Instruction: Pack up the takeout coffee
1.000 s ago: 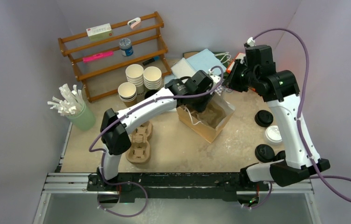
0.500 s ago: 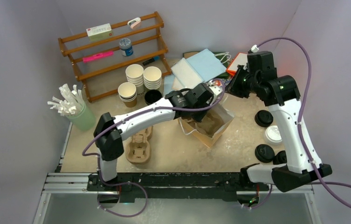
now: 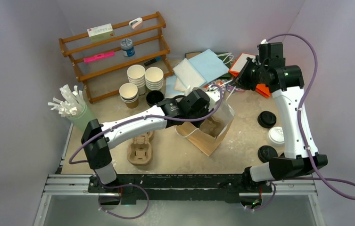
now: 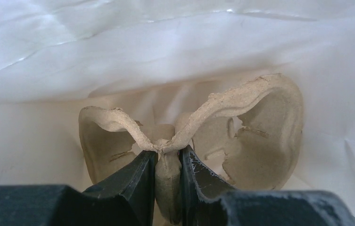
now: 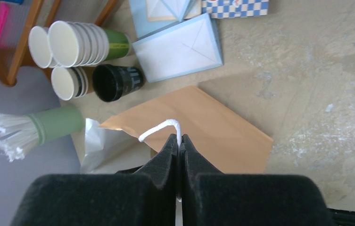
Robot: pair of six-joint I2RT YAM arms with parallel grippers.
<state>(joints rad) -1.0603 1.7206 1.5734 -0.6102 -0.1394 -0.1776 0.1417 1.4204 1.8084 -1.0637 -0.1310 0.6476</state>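
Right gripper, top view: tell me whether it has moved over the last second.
Yes. The right gripper, jaws shut on the white handle of the paper bag, has shifted rightward, away from the wooden rack.

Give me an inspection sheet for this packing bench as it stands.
Surface: beige table, scuffed with pale marks.
Job's things: paper cups stacked unlidded by the wooden rack; lids loose at right; paper bag open.
Clutter: black cup, envelopes, green holder of stirrers, second tray.
End effectors: left end effector shut on the pulp tray inside the bag; right end effector shut on the bag's handle.
Cables: purple cables loop off both arms; no snag seen.
Surroundings: plain walls; rack at far left.
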